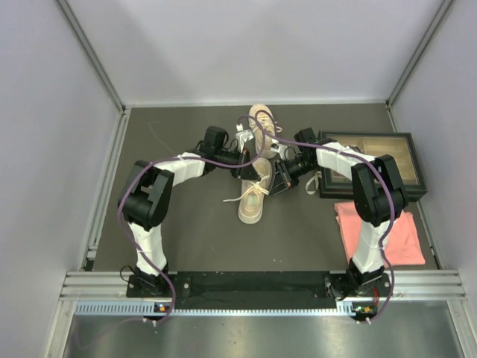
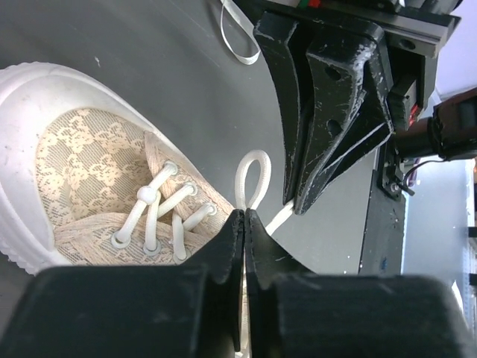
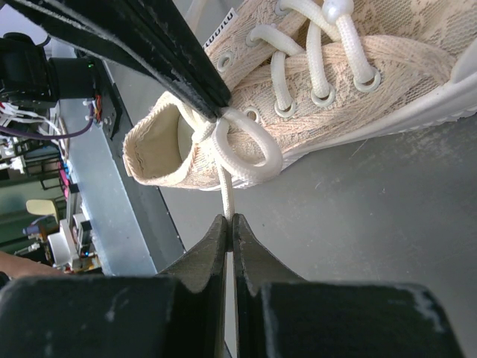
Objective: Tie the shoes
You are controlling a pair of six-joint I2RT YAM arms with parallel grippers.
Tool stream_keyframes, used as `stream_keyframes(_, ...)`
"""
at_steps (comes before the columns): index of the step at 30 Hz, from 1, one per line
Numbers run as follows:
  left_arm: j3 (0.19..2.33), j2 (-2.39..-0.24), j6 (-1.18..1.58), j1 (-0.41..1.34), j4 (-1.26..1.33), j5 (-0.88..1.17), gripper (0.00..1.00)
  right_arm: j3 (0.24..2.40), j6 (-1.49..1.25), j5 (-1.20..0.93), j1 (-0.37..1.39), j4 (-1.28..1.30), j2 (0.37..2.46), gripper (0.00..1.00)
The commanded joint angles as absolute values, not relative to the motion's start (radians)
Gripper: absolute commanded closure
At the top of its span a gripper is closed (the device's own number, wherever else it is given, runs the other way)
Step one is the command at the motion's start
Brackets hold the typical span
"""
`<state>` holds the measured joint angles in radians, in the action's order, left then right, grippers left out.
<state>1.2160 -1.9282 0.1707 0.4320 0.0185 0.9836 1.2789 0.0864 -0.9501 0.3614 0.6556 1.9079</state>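
Two beige lace-patterned sneakers lie mid-table: a far shoe (image 1: 261,121) and a near shoe (image 1: 253,200) with laces spread over it. Both grippers meet at the near shoe. My left gripper (image 2: 244,218) is shut on a white lace, and a small loop (image 2: 253,177) stands just past its tips, beside the shoe's laced front (image 2: 89,160). My right gripper (image 3: 228,221) is shut on a taut lace strand running from a loop knot (image 3: 246,145) at the shoe's top eyelets (image 3: 313,82). The left fingers (image 3: 160,52) touch that knot. From above, the left gripper (image 1: 249,153) and right gripper (image 1: 273,168) are close together.
A dark framed tray (image 1: 411,160) lies at the right, and a pink cloth (image 1: 378,233) lies in front of it. A loose white strip (image 1: 313,183) lies by the right arm. Grey walls enclose the dark mat, with a metal rail (image 1: 261,287) at the near edge.
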Motion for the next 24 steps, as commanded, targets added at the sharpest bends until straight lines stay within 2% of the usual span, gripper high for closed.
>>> stream_keyframes(1, 1.246, -1.930, 0.164, 0.431, 0.035, 1.014, 1.00, 1.312, 0.109, -0.965, 0.356, 0.657, 1.908, 1.00)
stream_keyframes(18, 1.238, -1.896, 0.224, 0.388, 0.166, 0.905, 1.00, 1.298, 0.117, -0.962, 0.353, 0.663, 1.902, 1.00)
stream_keyframes(21, 1.259, -1.913, 0.219, 0.385, 0.147, 0.961, 1.00, 1.296, 0.115, -0.963, 0.354, 0.660, 1.901, 1.00)
stream_keyframes(22, 1.262, -1.916, 0.216, 0.388, 0.137, 0.986, 0.99, 1.299, 0.114, -0.963, 0.354, 0.660, 1.901, 1.00)
stream_keyframes(23, 1.266, -1.919, 0.210, 0.390, 0.112, 1.009, 0.94, 1.301, 0.114, -0.962, 0.354, 0.658, 1.902, 1.00)
stream_keyframes(24, 1.275, -1.922, 0.181, 0.393, 0.082, 1.038, 0.81, 1.302, 0.114, -0.963, 0.354, 0.660, 1.902, 1.00)
